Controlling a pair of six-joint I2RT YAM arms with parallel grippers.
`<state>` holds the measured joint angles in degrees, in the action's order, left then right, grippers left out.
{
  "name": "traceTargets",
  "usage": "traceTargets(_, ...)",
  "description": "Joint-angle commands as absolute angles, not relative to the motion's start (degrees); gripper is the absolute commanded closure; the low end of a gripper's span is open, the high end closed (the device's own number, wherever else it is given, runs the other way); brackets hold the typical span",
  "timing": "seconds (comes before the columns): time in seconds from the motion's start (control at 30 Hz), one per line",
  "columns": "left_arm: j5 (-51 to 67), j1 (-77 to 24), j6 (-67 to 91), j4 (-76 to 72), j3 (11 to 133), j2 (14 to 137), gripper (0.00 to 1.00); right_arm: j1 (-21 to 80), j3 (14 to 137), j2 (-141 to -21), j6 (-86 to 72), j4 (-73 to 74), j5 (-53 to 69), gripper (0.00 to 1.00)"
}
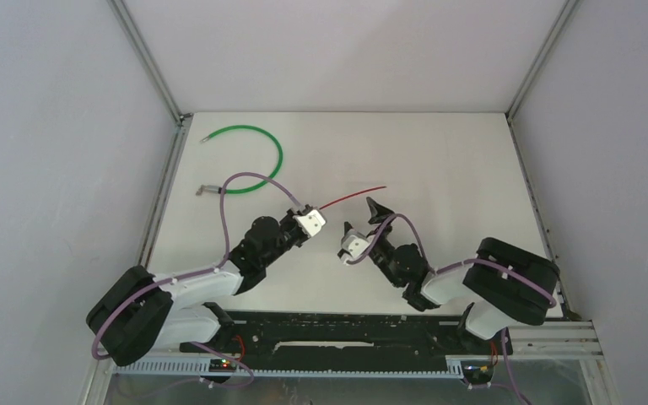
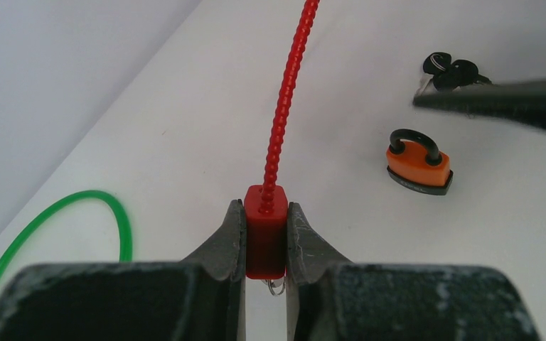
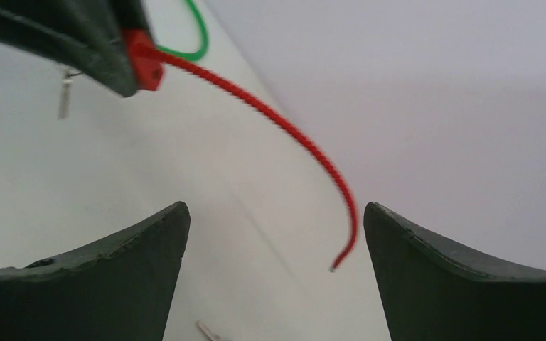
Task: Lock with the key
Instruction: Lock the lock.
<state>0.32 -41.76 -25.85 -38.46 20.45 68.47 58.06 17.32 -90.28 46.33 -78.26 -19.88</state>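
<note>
Low centre of left wrist view: red cable lock body (image 2: 265, 241), pinched by left claw (image 2: 266, 217), likely steadied for key work. Red cable (image 2: 284, 106) runs upward, free end loose. Right claw (image 3: 276, 227) spread wide, holding nothing. Only left wrist view shows orange padlock (image 2: 418, 167) and key bunch (image 2: 451, 71) on bench (image 2: 185, 142), upper right. Both wrist views show small metal piece (image 3: 64, 96) dangling under lock, possibly key.
</note>
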Motion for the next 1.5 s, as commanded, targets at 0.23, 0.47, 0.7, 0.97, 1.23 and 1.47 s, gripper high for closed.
traceTargets(0.23,11.08,-41.69,-25.78,-37.79,22.8,65.45,1.0,52.78,12.23,-82.07,44.22,-87.27,-17.44,0.11)
traceTargets(0.47,16.93,-41.8,-26.42,-33.37,24.19,64.39,1.0,52.4,12.94,-83.87,45.88,-87.29,-18.76,0.13)
traceTargets(0.7,16.14,-41.77,-26.89,-32.96,23.63,62.95,1.0,52.28,14.79,-87.14,47.54,-87.28,-22.66,0.2)
traceTargets(0.97,15.29,-41.79,-27.13,-33.27,22.87,61.66,1.0,51.45,14.66,-86.83,46.2,-87.27,-23.2,0.32)
traceTargets(1.23,15.0,-41.81,-27.34,-33.11,22.94,61.84,1.0,50.02,14.32,-85.22,42.94,-87.26,-23.14,0.69)
traceTargets(1.47,15.09,-41.76,-27.5,-32.99,23.09,62.07,1.0,48.28,14.67,-84.58,37.44,-87.28,-24.55,1.0)
